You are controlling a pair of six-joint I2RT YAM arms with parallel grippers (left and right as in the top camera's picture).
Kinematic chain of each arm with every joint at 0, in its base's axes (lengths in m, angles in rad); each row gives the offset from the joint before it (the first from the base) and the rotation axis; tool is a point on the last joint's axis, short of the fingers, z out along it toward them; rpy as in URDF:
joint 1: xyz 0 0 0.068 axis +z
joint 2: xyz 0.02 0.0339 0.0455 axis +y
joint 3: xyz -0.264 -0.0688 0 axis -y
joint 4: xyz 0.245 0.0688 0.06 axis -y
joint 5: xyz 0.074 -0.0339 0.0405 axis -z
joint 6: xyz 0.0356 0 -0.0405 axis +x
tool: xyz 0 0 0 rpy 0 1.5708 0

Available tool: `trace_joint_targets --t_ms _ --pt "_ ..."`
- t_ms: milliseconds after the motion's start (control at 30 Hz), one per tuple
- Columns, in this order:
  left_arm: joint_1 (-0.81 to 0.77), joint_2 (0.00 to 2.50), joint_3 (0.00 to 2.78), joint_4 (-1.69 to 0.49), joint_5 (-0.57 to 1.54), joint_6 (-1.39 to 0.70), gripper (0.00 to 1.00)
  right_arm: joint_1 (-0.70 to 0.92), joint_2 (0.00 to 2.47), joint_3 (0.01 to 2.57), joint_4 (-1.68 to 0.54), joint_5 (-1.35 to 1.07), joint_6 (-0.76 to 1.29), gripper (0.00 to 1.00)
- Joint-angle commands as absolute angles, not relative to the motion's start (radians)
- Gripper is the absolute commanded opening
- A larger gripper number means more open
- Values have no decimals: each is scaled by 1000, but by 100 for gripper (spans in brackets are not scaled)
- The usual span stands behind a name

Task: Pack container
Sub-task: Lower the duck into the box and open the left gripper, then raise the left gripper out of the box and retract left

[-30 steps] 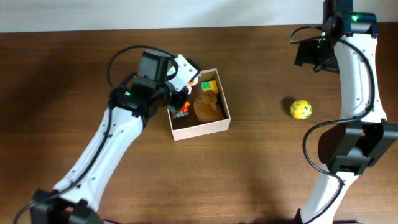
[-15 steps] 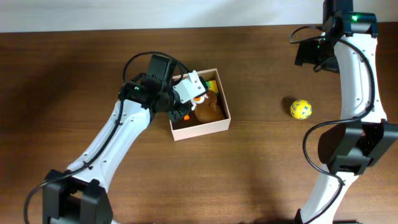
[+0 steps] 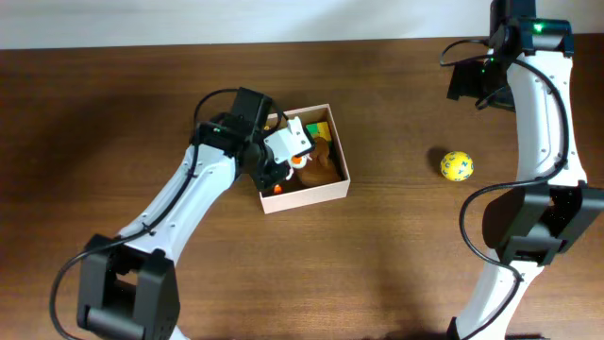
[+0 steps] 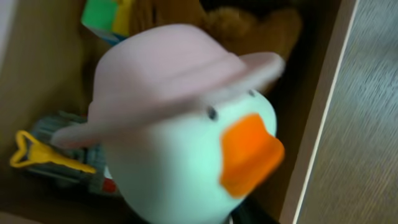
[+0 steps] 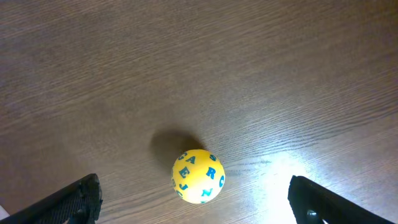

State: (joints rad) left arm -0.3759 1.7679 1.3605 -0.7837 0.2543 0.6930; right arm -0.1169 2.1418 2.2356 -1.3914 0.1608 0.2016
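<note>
The container (image 3: 307, 198) is a cream-walled square box left of the table's centre. My left gripper (image 3: 281, 151) is over its left half, part open around a white duck (image 3: 293, 140) with a pink hat and orange beak. That duck (image 4: 186, 137) fills the left wrist view and hides the jaws. Inside lie a brown plush toy (image 3: 326, 165), a green and yellow block (image 3: 319, 130) and a grey toy with a yellow part (image 4: 56, 155). A yellow ball with blue letters (image 3: 456, 166) lies on the table to the right. My right gripper (image 5: 199, 199) hangs open high above this ball (image 5: 198, 176).
The container's right wall (image 4: 317, 124) shows at the right of the left wrist view, with bare wood beyond it. The right arm's elbow is at the right edge. A pale wall runs along the table's far edge.
My left arm has come down, bringing the duck from the container's far left corner to over its left half. The right arm and ball have not moved.
</note>
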Motion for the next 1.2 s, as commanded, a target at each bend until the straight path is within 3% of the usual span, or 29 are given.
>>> trace_joint_targets --t_ms 0,133,200,300,367,500,733,933,1067,1167 --pt "-378 1775 1376 -787 254 713 28 -112 2129 2248 -1391 176 199 99" --pt "-378 1774 1376 -791 252 713 32 -112 2129 2248 -1391 176 199 99" --pt "-378 1774 1376 -796 236 712 48 -112 2129 2248 -1392 176 199 99" --pt "-378 1774 1376 -799 220 712 59 -112 2129 2248 -1392 177 199 99" --pt "-378 1774 1377 -799 220 712 78 -112 2129 2248 -1392 177 199 99" --pt "-378 1766 1388 -798 221 701 91 -112 2129 2248 -1392 177 199 99" --pt "-377 1752 1516 -798 220 630 100 -112 2129 2248 -1392 176 199 99" --pt "-374 1750 1678 -794 179 510 100 -112 2129 2248 -1392 177 199 99" --pt "-346 1750 1728 -762 -21 320 100 -112 2129 2248 -1392 177 199 99" --pt "-301 1750 1729 -763 -260 45 100 -112 2129 2248 -1392 176 199 99"
